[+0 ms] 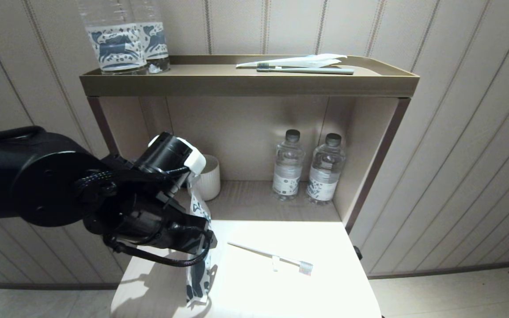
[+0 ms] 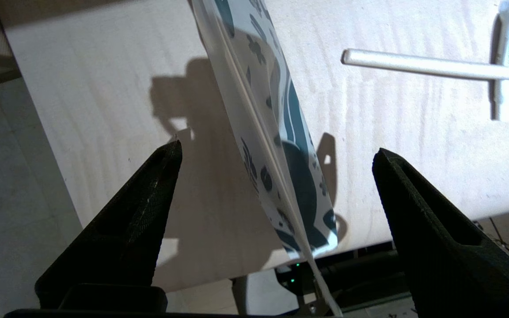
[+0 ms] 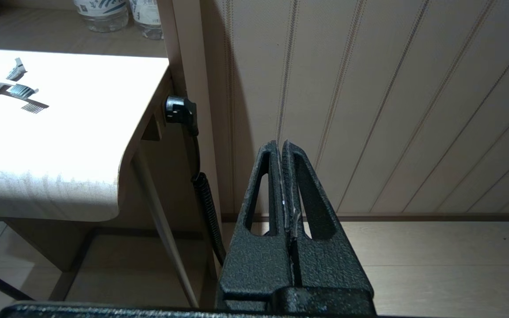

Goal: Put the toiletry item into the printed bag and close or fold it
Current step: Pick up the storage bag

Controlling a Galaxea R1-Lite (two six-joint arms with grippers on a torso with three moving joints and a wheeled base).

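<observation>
1. Your left gripper (image 2: pixel 276 150) sits over the near left part of the table (image 1: pixel 334 291). Fingers (image 2: pixel 148 198) are spread wide, touching nothing.
2. The bag (image 1: pixel 199 265) stands on edge between those open fingers, not clamped. In the left wrist view its edge (image 2: pixel 272 145) runs through the gap, clear of both pads. You cannot tell from the frames what keeps it upright.
3. In the head view the bag's lower end reaches the table's near edge, and its upper part disappears behind the left wrist.
4. The toothbrush (image 1: pixel 272 256) lies flat on the table, just right of the bag and apart from it. Bristle head points right and toward you, thin handle end points toward the bag, small toothpaste tube at mid-handle. It is not in the bag.
5. Left wrist view shows the handle (image 2: pixel 435 68) and tube beyond the bag, untouched.
6. Your right gripper (image 3: pixel 282 148) is parked off the table's right side, low, facing the wall panel. Fingers are pressed together with nothing between them.
7. Right wrist view catches the brush head (image 3: pixel 18 90) on the far part of the table.
8. Background: two bottles (image 1: pixel 307 170) and a white cup (image 1: pixel 210 176) in the shelf recess; two labelled bottles (image 1: pixel 126 39), a grey-green toothbrush (image 1: pixel 307 70) and a white wrapper (image 1: pixel 298 61) on the top shelf (image 1: pixel 245 86).
</observation>
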